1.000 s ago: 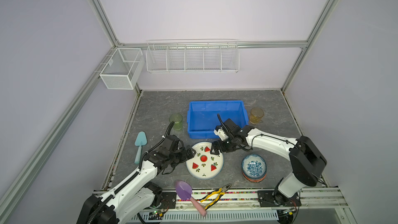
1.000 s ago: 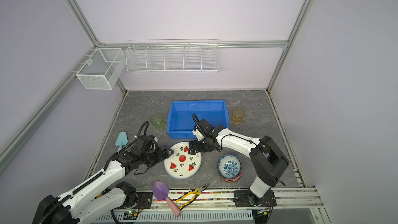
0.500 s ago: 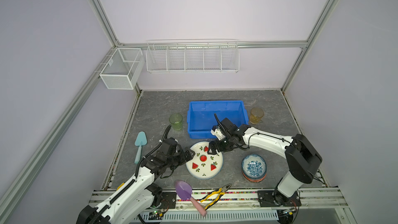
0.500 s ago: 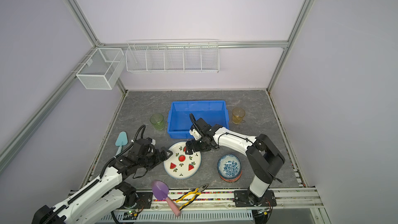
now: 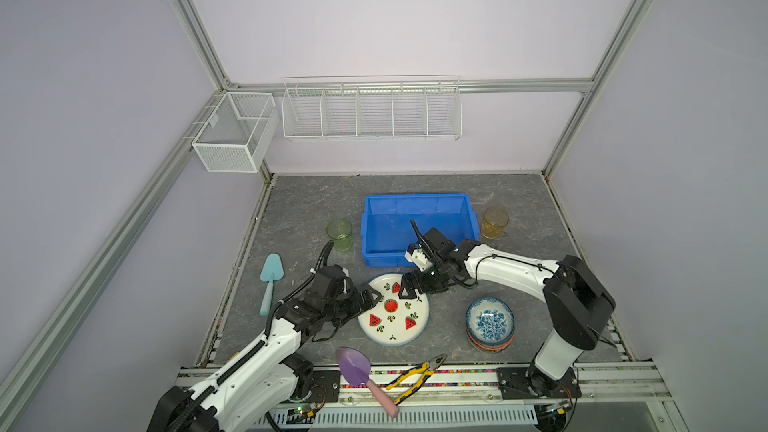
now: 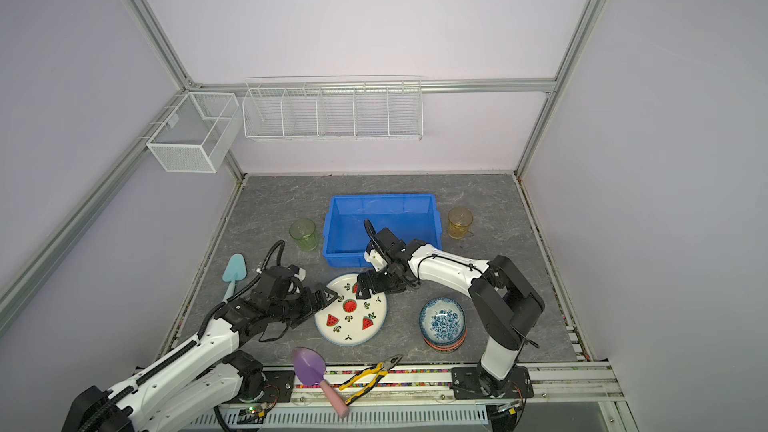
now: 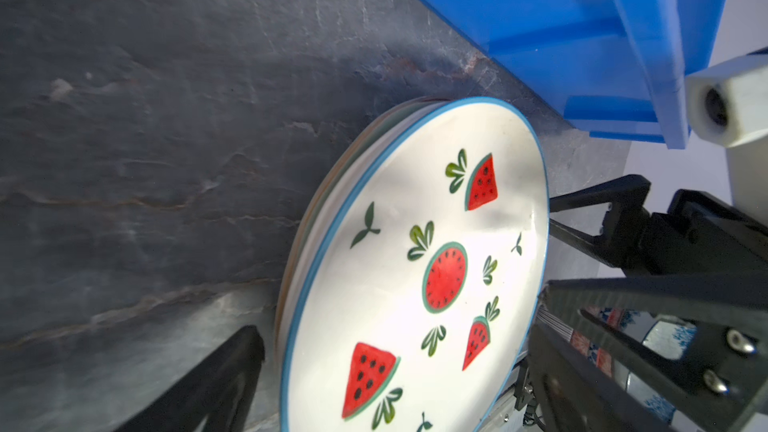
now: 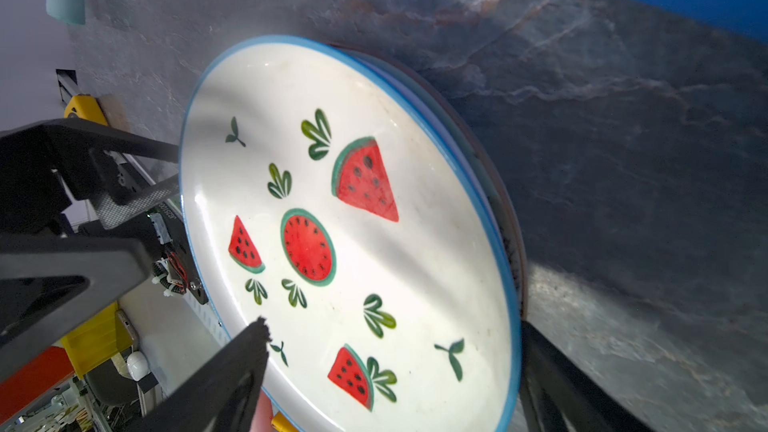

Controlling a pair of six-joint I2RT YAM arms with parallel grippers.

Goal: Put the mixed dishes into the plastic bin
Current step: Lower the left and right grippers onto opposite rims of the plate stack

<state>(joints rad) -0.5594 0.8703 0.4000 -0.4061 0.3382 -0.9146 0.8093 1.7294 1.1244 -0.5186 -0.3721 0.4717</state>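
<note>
My left jaws and right jaws, both spread, just closed in at 10 and 1 o'clock of the watermelon plate, nothing pinched, blue bin next

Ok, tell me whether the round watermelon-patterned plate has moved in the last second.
No. The watermelon plate lies just as close to the bright blue plastic bin as before.
</note>
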